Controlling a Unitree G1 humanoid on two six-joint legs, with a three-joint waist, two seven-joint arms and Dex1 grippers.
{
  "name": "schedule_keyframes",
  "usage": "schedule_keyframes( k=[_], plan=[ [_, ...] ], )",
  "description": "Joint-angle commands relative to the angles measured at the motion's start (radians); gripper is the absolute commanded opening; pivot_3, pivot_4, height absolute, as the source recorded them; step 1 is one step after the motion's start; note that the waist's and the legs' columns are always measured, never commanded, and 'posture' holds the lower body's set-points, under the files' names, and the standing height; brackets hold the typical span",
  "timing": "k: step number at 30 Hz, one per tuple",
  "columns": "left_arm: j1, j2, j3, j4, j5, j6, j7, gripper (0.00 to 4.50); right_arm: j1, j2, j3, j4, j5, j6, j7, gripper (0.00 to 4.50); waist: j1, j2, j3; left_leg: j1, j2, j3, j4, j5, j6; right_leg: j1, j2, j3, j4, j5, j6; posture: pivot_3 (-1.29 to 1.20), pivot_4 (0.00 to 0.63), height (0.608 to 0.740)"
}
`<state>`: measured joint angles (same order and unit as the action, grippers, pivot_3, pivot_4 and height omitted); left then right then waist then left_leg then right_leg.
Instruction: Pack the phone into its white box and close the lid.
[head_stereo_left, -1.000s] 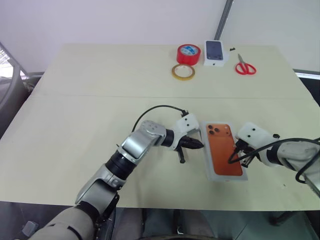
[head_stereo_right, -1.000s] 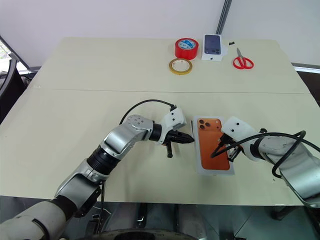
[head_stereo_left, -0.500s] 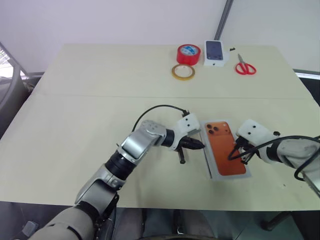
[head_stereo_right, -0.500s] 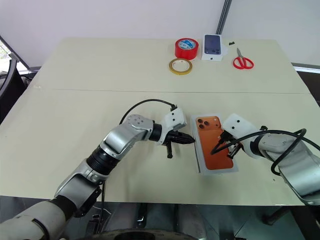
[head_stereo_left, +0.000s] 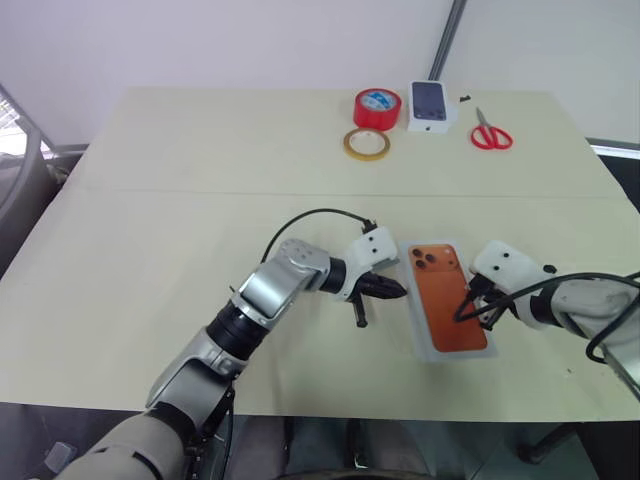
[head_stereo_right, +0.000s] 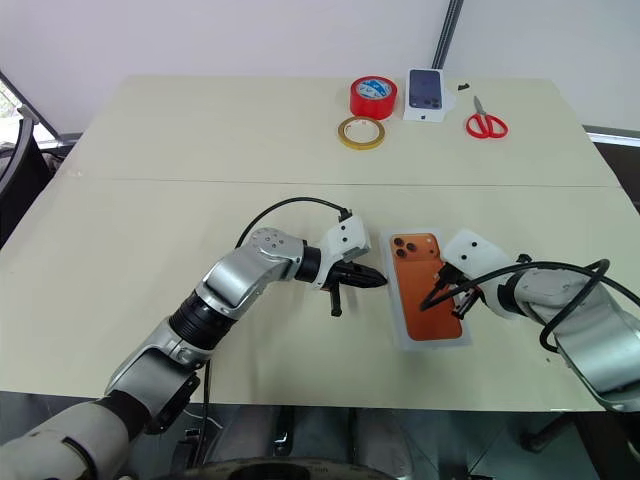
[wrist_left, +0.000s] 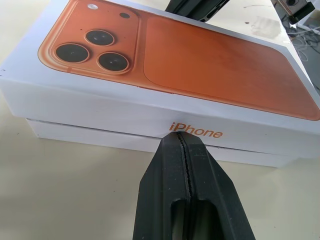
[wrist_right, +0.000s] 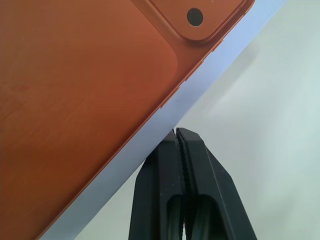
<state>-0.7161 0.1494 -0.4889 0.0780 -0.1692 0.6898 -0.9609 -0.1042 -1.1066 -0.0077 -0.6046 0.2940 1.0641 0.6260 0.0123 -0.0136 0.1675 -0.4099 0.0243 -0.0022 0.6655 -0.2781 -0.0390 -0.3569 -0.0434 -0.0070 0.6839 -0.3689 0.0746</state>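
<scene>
Nearest me on the table (head_stereo_left: 150, 250), the lid (head_stereo_left: 449, 298) sits over the white box (wrist_left: 125, 142), not fully seated: a strip of base shows beneath its rim. I can't see the phone, presumably inside. My left gripper (head_stereo_left: 395, 291), pinched shut and holding nothing, has its tip against the lid's side wall; my right gripper (head_stereo_left: 466, 313), likewise closed and empty, has its tip against the lid's right side. I judge uneven pressing could skew the lid or slide the whole box. Far back lie tape rolls (head_stereo_left: 376, 107), a smaller box (head_stereo_left: 431, 105) and scissors (head_stereo_left: 490, 132).
</scene>
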Motion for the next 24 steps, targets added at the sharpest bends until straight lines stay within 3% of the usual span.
schedule_keyframes(
  k=[1,24],
  plan=[
    [-0.005,-0.018,-0.008,0.003,-0.005,-0.010,0.003,0.00,-0.006,0.014,0.002,-0.045,0.005,-0.011,0.010,0.09,0.000,0.000,0.000,0.000,0.000,0.000,0.000,0.000,0.000,0.000,0.000,0.000,0.000,0.000,0.000,0.00,0.150,0.740],
    [-0.009,-0.044,0.005,0.032,-0.008,-0.018,0.029,0.00,0.011,0.038,0.015,0.039,-0.054,-0.059,0.008,0.09,0.000,0.001,0.000,0.000,0.000,0.000,0.000,0.000,0.000,0.000,0.000,0.000,0.000,0.000,0.000,0.00,0.150,0.740]
  ],
)
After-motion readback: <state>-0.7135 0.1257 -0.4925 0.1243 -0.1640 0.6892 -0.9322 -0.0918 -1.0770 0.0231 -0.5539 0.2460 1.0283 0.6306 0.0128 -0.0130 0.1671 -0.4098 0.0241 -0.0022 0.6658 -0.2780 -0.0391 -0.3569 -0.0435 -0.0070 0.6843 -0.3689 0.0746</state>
